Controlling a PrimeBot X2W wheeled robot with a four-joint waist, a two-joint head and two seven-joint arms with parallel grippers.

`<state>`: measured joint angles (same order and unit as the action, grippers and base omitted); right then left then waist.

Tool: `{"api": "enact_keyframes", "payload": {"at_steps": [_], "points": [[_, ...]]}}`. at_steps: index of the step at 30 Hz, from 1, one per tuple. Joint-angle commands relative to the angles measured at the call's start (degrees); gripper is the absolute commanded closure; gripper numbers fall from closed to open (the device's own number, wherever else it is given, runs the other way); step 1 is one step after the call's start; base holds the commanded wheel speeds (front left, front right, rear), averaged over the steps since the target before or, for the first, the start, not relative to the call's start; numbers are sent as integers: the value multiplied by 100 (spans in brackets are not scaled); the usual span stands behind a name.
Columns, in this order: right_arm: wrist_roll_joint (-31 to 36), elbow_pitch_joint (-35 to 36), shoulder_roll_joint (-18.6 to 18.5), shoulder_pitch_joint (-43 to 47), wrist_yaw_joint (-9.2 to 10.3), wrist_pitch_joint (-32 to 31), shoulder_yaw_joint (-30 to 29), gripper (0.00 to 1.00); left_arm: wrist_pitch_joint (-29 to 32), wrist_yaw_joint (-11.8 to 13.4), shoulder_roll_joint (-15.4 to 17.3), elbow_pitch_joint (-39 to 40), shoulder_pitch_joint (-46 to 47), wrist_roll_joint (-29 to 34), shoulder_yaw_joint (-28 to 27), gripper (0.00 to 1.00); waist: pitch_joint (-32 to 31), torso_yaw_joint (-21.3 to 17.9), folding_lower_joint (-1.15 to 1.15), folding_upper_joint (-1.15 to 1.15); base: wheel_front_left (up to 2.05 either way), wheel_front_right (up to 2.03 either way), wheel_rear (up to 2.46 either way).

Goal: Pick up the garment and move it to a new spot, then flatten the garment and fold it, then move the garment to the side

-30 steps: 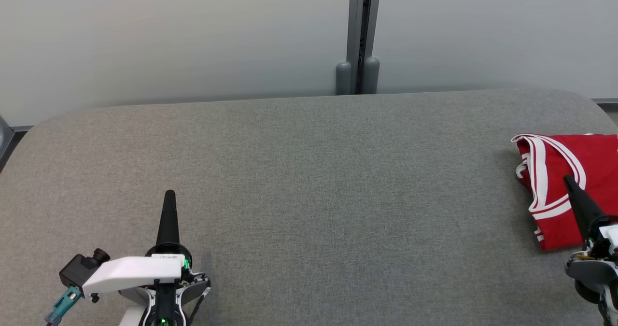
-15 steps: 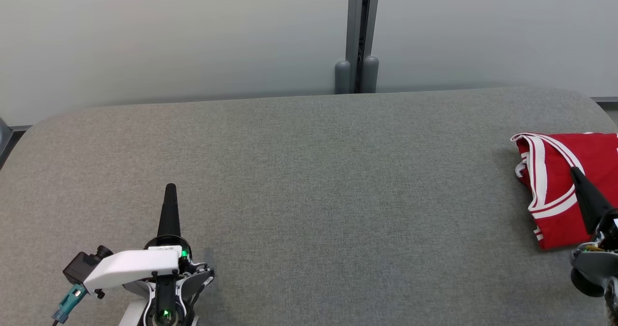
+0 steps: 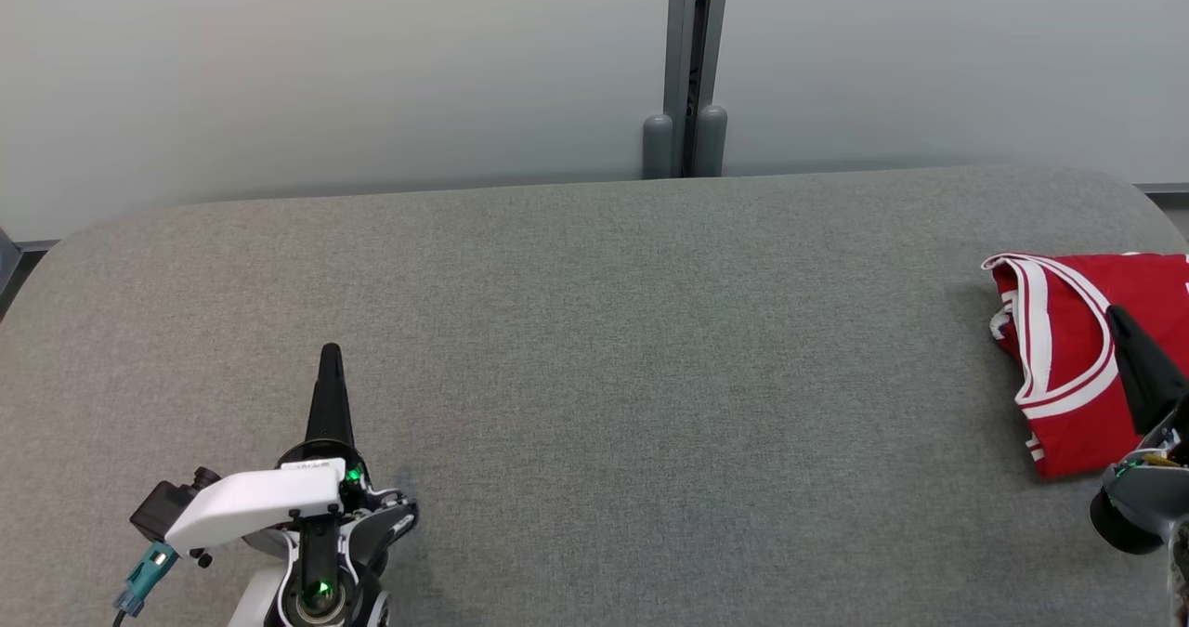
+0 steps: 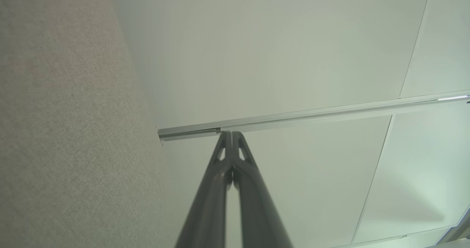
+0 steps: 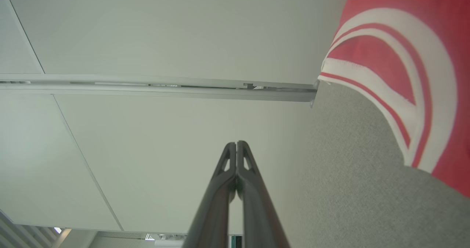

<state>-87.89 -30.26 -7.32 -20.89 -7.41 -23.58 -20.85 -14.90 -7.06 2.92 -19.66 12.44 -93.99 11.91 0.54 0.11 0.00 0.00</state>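
I see the red garment [image 3: 1073,353] with white stripes lying in a compact, flattish bundle at the far right end of the grey padded table [image 3: 594,330], its right part cut off by the edge of the head view. My right gripper [image 3: 1117,315] is at the garment's near side, its dark tip showing against the red cloth. Its fingers are clenched tight together with nothing between them, and I cannot tell whether they touch the fabric. In the right wrist view the tips meet, and the garment lies off to one side of them. My left gripper [image 3: 330,354] is well apart at the lower left over bare table, fingers likewise pressed together and empty. Behind the table stands a pale wall [image 3: 325,70] with a grey post [image 3: 689,60].
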Motion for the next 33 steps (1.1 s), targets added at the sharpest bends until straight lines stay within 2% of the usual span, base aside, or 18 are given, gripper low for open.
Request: {"api": "enact_keyframes", "payload": {"at_steps": [1, 33], "points": [[-108, -29, -41, -112, -14, -37, -33, 100, -13, -58, 10, -29, 154, -108, -8, 100, 1, -1, 0, 0, 0, 0, 0], [-184, -86, -45, -120, -14, -61, -52, 100, -14, -61, -5, -39, 141, -178, -8, 100, 5, -4, 0, 0, 0, 0, 0]]}}
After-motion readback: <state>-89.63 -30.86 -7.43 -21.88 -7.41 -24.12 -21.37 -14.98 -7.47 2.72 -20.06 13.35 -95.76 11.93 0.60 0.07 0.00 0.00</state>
